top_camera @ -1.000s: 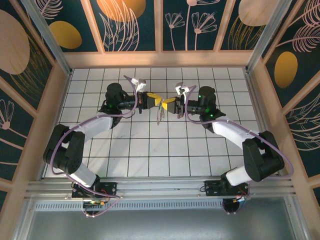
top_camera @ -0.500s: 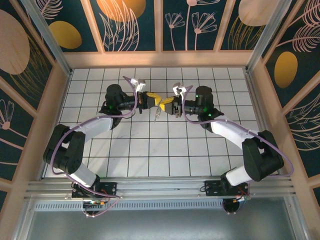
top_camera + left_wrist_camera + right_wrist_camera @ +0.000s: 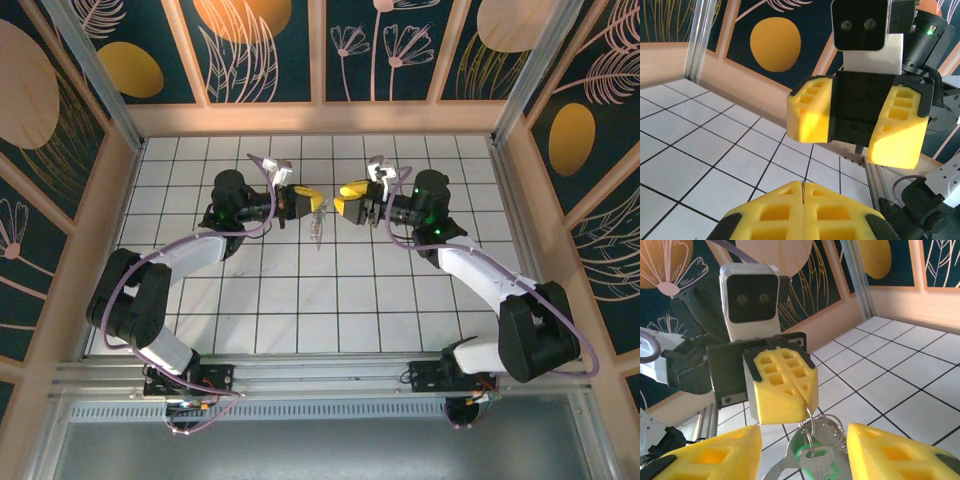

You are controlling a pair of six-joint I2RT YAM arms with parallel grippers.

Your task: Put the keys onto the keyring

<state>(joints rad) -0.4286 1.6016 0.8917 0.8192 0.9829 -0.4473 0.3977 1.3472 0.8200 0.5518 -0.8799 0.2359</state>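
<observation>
While the left gripper [image 3: 303,200] has its yellow pads pressed flat together, a thin loop of the keyring [image 3: 826,426] is pinched in the seam at their tips. The rest of the bunch hangs free below them. In the right wrist view the silvery rings overlap just under the pads. The keys [image 3: 810,456] dangle beneath them: a silvery blade with a bright green head, its long axis running straight down from the pinch point. How far down it reaches is cut off by the frame edge.

From overhead the bunch shows as a thin pale streak starting at the left pad tips and trailing toward the near side. It hangs over the white tiled table [image 3: 300,300], around the middle of its far half.

The right gripper [image 3: 855,122] faces the left one from the right, at about the same height. Its two yellow pads stand apart with a clear gap and nothing between them. It sits just to the right of the hanging bunch without touching it.
</observation>
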